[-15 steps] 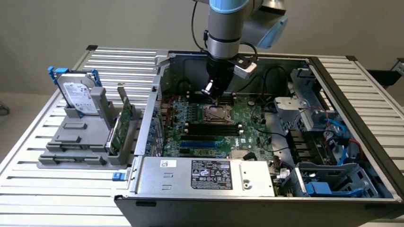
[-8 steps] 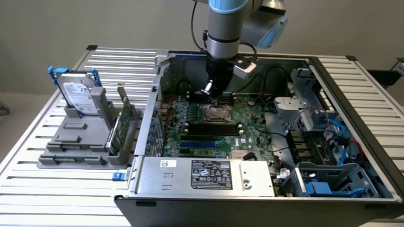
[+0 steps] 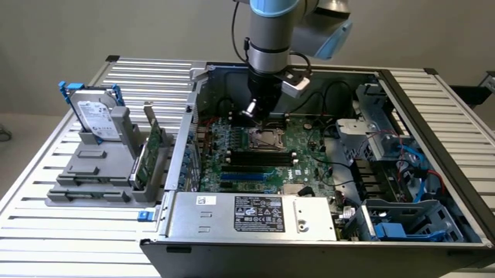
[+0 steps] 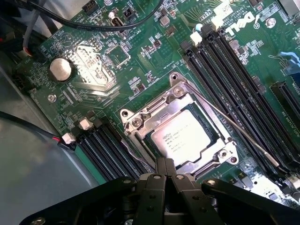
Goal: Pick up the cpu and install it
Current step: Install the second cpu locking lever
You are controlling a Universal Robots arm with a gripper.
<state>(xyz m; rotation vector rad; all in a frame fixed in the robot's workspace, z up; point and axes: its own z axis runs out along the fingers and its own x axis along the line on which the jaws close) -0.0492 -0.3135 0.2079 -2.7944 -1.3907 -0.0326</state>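
Observation:
The cpu (image 4: 183, 136), a silvery-white square chip with small print, lies flat inside the metal-framed motherboard socket (image 4: 140, 123). In the exterior view the cpu (image 3: 265, 139) shows as a pale square in the middle of the green board. My gripper (image 4: 165, 165) is shut, its two black fingers pressed together with nothing between them, and their tips hang just over the socket frame's edge beside the chip. From outside, the gripper (image 3: 254, 113) reaches down into the open computer case, just behind the socket.
A thin socket lever (image 4: 234, 131) stands out beside the frame. Black memory slots (image 4: 234, 70) flank the socket, and black cables (image 4: 93, 23) cross the board. Outside the case, a hard drive (image 3: 97, 119) stands in a grey holder (image 3: 93, 174). The power supply (image 3: 251, 214) fills the case front.

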